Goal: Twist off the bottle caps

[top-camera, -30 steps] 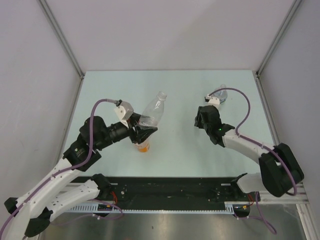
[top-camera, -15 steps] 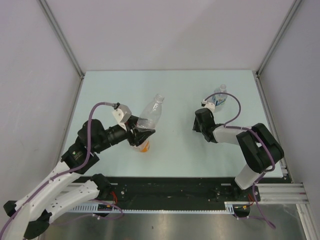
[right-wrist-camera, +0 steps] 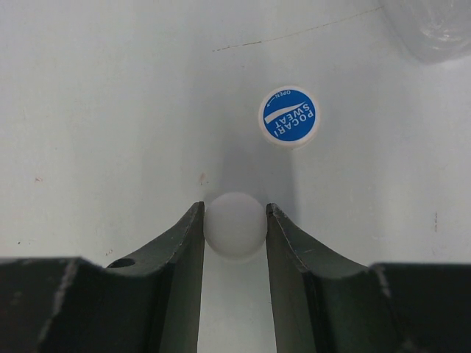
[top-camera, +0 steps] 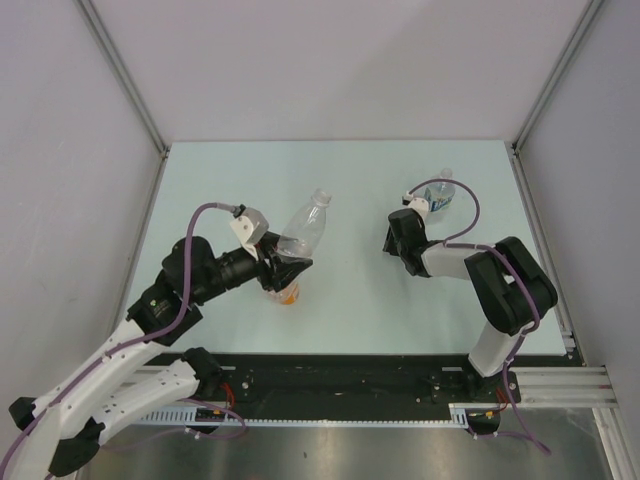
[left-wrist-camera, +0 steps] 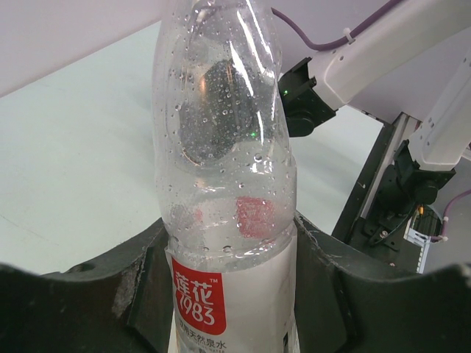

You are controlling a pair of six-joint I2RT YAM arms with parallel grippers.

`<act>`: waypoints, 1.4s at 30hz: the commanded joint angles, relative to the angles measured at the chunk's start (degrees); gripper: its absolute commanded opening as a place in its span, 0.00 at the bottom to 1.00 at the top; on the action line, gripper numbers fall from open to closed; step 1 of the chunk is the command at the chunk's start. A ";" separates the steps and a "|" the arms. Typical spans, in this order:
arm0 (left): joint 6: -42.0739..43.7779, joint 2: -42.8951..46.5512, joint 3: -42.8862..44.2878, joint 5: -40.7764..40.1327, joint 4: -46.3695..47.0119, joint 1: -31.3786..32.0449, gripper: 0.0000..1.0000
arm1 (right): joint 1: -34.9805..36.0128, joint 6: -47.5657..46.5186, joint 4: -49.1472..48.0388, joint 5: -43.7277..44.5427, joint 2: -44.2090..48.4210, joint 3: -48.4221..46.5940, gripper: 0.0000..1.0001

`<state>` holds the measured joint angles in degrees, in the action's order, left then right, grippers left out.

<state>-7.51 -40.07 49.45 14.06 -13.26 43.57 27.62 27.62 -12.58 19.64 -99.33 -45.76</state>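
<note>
My left gripper [top-camera: 284, 262] is shut on the clear bottle with the red-white label [top-camera: 303, 228] and holds it tilted, its open neck pointing to the back right. In the left wrist view the fingers [left-wrist-camera: 140, 287] clamp that bottle [left-wrist-camera: 221, 220] at the top of its label. The orange bottle [top-camera: 286, 293] stands just below the gripper, mostly hidden, and its cap does not show. My right gripper [right-wrist-camera: 234, 215] points down at the table and is shut on the white cap [right-wrist-camera: 234, 225]. The blue cap [right-wrist-camera: 289, 116] lies on the table just beyond it.
The clear bottle with the blue-white label [top-camera: 443, 190] stands at the back right, behind my right gripper [top-camera: 393, 240]; its base shows in the right wrist view [right-wrist-camera: 434, 29]. Grey walls enclose the pale table [top-camera: 350, 290] on three sides.
My right arm has folded in and its gripper has come down over the table with the white cap. My left gripper has shifted slightly with its bottle.
</note>
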 commanded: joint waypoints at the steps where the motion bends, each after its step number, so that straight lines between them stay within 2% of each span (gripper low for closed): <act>1: -0.05 0.35 -0.14 -0.62 1.04 -0.33 0.01 | -0.28 1.74 5.11 0.31 -1.31 -0.47 0.40; 6: -0.05 0.26 -0.67 -0.53 1.22 -0.33 0.01 | 0.42 2.26 6.86 1.72 0.97 -0.47 0.54; 10: -0.05 0.00 -0.76 -0.44 1.65 -0.33 0.01 | 1.65 2.35 7.48 2.42 3.35 -0.65 0.59; 16: 0.12 -0.18 -1.20 -0.79 2.09 -0.33 0.01 | 5.86 2.44 11.95 5.40 11.41 -2.23 0.62; 22: 0.04 -1.41 -1.55 -1.23 3.50 -0.33 0.01 | 13.50 0.69 23.54 12.78 20.65 -12.85 0.62; 27: -0.67 -2.73 -1.55 -2.29 4.99 -0.33 0.00 | 14.05 1.56 26.99 14.99 31.11 -16.99 0.63; 28: -1.01 -2.99 -1.55 -2.29 5.69 -0.33 0.00 | 12.83 3.04 28.47 11.42 33.13 -17.00 0.63; 30: -1.28 -4.04 -1.55 -1.50 6.57 -0.33 0.00 | 5.98 9.55 29.98 4.31 38.30 -16.82 0.63; 31: -1.46 -4.39 -1.46 -0.89 7.45 -0.33 0.00 | 4.22 10.17 26.85 -3.21 40.33 -14.91 0.63; 33: -1.46 -5.88 -1.38 2.17 8.42 -0.33 0.00 | 1.83 10.61 21.05 -10.46 45.94 -12.26 0.64; 34: -1.37 -6.15 -1.20 3.67 9.47 -0.33 0.00 | 1.48 10.70 15.53 -18.59 47.20 -11.03 0.64; 36: -1.11 -7.29 -1.11 9.97 10.70 -0.33 0.00 | 0.78 12.45 10.93 -26.46 48.61 -10.93 0.65; 37: -1.02 -7.73 -0.94 12.89 12.10 -0.33 0.00 | 0.42 13.59 7.78 -33.28 48.79 -10.93 0.65; 40: -1.19 -9.40 -0.41 22.54 14.91 -0.33 0.00 | -0.55 17.90 3.55 -41.40 49.84 -10.84 0.65; 42: -1.28 -10.72 0.38 24.42 14.67 -0.33 0.00 | -0.55 19.05 1.25 -43.97 50.55 -10.84 0.66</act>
<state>-8.12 -49.30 47.94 27.05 -3.86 43.57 27.66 41.45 -1.78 -8.54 -49.89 -57.01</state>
